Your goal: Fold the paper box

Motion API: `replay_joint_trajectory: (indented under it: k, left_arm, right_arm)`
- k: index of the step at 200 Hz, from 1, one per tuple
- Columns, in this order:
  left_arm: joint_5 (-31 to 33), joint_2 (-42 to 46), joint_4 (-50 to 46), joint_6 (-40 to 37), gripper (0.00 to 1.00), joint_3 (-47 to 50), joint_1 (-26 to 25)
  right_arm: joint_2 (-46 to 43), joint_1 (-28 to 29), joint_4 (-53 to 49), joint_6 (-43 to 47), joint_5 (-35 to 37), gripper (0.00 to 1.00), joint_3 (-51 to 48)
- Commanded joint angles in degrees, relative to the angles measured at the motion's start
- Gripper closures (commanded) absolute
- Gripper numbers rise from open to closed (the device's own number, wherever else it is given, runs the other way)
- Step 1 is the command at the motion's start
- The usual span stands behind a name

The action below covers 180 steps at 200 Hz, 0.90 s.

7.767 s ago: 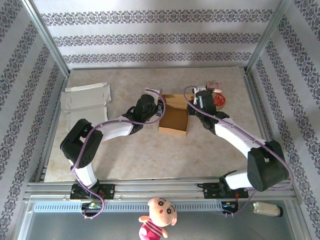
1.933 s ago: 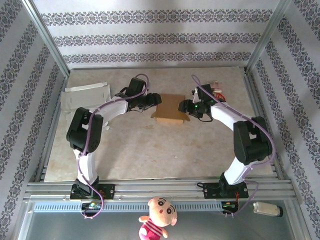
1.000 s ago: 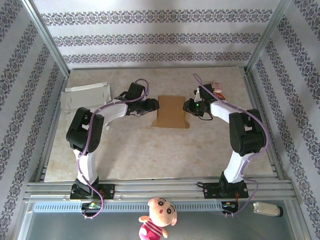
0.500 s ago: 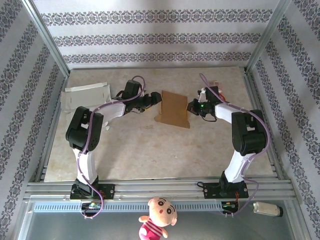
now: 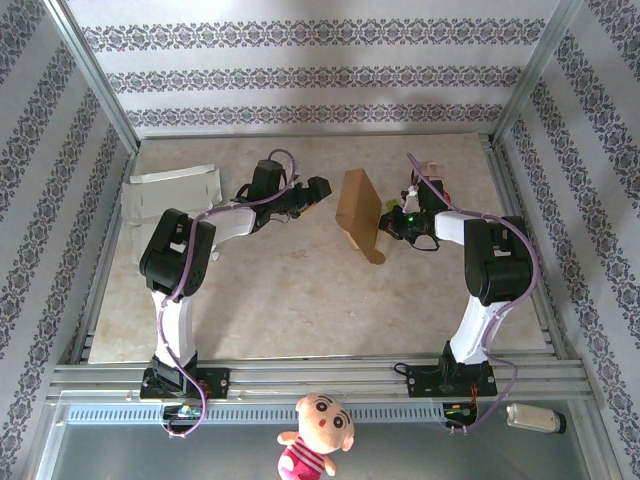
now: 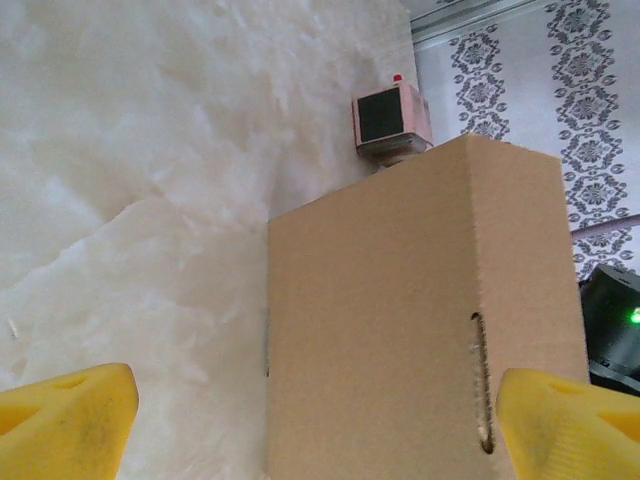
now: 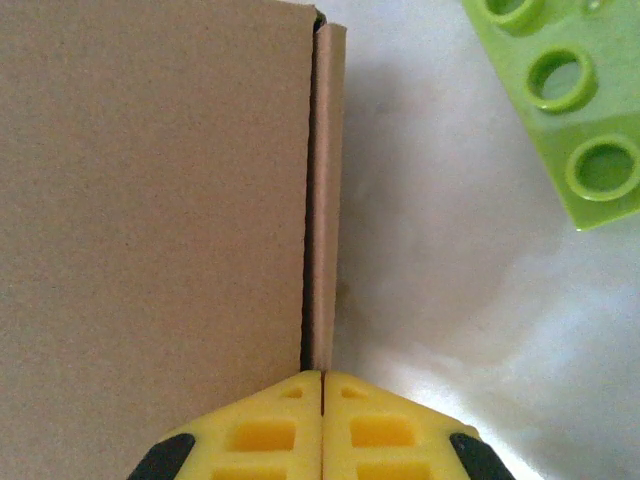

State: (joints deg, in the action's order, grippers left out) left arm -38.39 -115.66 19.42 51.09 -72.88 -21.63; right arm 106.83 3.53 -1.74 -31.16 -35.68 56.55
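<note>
1. Top view: the paper box [image 5: 358, 208] stands propped on edge just toward 1 o'clock from the middle of the table [image 5: 300, 300]. Its long axis runs from 11 to 5 o'clock and its broad face is turned toward 9 o'clock. The left gripper [image 5: 314, 189] is at the box's 9 o'clock, spread wide, holding nothing and clear of the card. The right gripper [image 5: 388, 226] is closed against the box's edge at 4 o'clock
2. Left wrist view: the yellow fingertips [image 6: 65, 415] sit far apart at 7 and 5 o'clock, and the box [image 6: 400, 330] rises between them, long axis 12 to 6. Its slots are empty and no flap looks tucked. A pink cube [image 6: 392, 118] stands beyond at 12 o'clock
3. Right wrist view: the pads [image 7: 260, 430] press together at 6 o'clock, and a thin flap [image 7: 325, 200] runs from 12 o'clock into their seam, apparently pinched. A green block [image 7: 570, 100] lies at 2 o'clock. I judge the task well along: the box is lifted and already formed, so only closing it and tucking the last flaps remain
</note>
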Motion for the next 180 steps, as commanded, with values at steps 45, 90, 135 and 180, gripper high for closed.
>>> replay_joint_trajectory:
  k: [45, 90, 135, 180]
  left_arm:
    - [5.6, 1.1, -17.3, -12.0, 0.0, -11.9, -5.8]
    - [5.2, -2.5, -16.9, -9.5, 0.0, -12.5, -7.6]
    - [5.2, -2.9, -18.5, -9.1, 0.28, -13.3, -7.9]
    - [9.7, -0.8, -26.0, -8.9, 0.54, -14.3, -7.6]
  right_arm:
    - [-3.0, 0.5, -1.6, 0.1, 0.8, 0.93, -1.5]
    - [-2.8, 0.5, -1.5, -0.2, 0.4, 0.93, -1.1]
    - [-4.4, 0.6, -1.8, 0.1, 0.6, 0.9, -1.5]
    - [-10.9, 0.6, -2.0, -0.2, 1.8, 0.66, -2.1]
